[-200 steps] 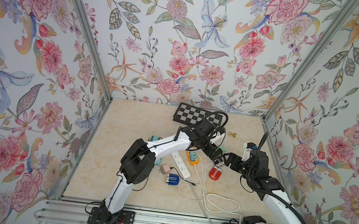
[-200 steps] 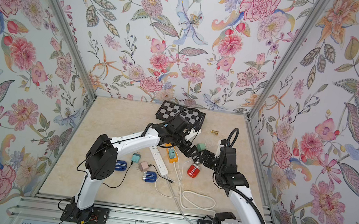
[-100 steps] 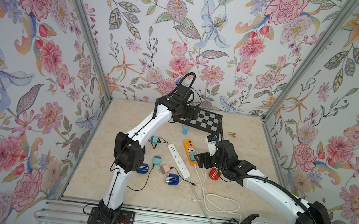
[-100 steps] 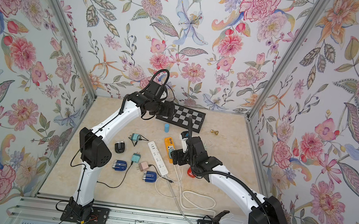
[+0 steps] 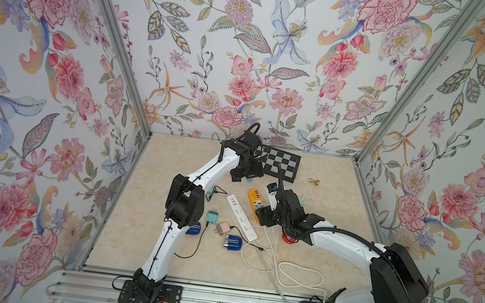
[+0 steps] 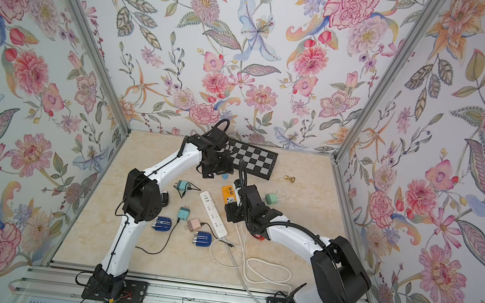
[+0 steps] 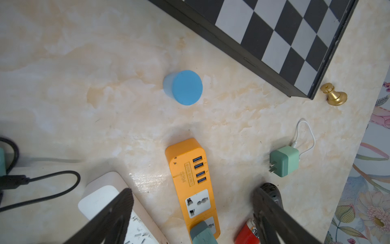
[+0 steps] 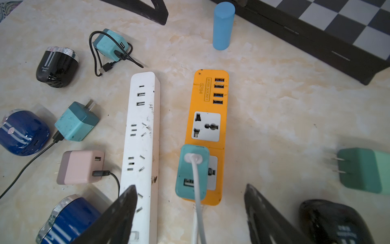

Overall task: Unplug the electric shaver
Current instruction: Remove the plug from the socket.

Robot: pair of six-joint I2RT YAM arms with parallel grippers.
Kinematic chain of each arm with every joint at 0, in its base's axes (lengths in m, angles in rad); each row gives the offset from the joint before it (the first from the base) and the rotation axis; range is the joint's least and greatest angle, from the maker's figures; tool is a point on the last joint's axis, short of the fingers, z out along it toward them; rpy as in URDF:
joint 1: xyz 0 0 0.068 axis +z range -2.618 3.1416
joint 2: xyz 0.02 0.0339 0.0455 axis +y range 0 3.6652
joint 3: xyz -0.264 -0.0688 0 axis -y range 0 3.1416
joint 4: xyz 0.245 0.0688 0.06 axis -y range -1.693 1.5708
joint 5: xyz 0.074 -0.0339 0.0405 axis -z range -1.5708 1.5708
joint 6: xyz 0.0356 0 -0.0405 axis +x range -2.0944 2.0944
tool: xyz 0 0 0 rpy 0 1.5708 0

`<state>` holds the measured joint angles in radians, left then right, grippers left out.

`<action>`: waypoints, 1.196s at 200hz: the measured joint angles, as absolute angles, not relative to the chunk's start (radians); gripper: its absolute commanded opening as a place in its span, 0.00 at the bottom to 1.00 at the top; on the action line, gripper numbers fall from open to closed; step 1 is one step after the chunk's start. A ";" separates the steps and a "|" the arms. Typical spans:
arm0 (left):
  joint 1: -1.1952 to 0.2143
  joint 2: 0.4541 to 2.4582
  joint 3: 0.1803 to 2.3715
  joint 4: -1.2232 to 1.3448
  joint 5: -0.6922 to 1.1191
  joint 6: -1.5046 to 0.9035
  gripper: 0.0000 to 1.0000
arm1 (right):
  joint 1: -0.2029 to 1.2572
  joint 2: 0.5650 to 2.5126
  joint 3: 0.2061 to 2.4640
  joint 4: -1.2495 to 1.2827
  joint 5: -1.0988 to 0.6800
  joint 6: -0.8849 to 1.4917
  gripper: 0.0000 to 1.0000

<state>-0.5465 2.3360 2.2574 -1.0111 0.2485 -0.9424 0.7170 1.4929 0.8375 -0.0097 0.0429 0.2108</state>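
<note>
The orange power strip (image 8: pixel 205 95) lies flat, its long axis running roughly 11 to 5 o'clock in both top views. Four blue USB ports sit at its 11 o'clock end, then an empty universal socket. A teal adapter (image 8: pixel 183 166) is plugged into the socket at the 5 o'clock end. A white cable (image 8: pixel 197 190) leaves the adapter's top face and trails toward 6 o'clock. The red shaver (image 5: pixel 288 239) lies at the strip's 5 o'clock, mostly hidden. Whether the cable reaches it, I cannot tell.
</note>
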 measured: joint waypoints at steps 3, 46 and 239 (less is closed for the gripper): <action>-0.548 2.337 2.256 -1.011 0.253 -0.953 0.91 | 0.717 1.497 0.837 -0.007 0.043 0.213 0.80; -0.576 2.378 2.255 -1.011 0.280 -1.042 0.90 | 0.714 1.510 0.835 0.050 0.042 0.216 0.80; -0.609 2.519 2.289 -1.063 0.288 -1.123 0.38 | 0.772 1.506 0.760 0.144 0.067 0.118 0.77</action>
